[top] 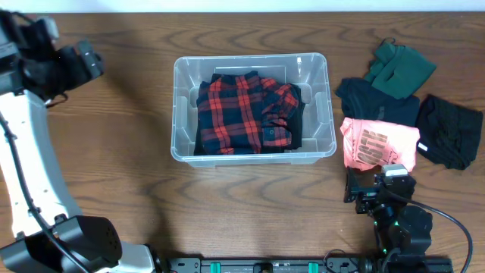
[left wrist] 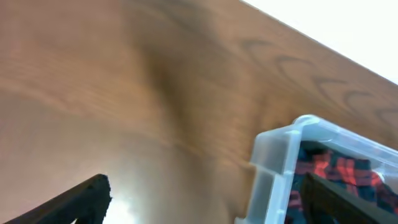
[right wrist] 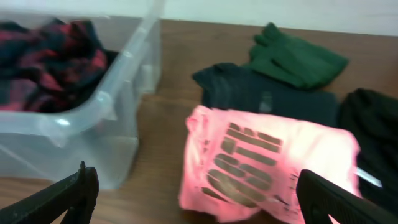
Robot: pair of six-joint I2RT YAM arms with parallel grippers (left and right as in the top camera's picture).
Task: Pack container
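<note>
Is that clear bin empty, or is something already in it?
Not empty. A red-and-black plaid shirt lies inside the container, covering most of its floor.

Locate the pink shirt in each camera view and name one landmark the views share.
Overhead: the pink shirt lies right of centre, on the table to the right of the container.
Left wrist: not in it.
Right wrist: pink shirt from centre to lower right.
Shared landmark: the container holding the red plaid shirt, visible in all three views.
</note>
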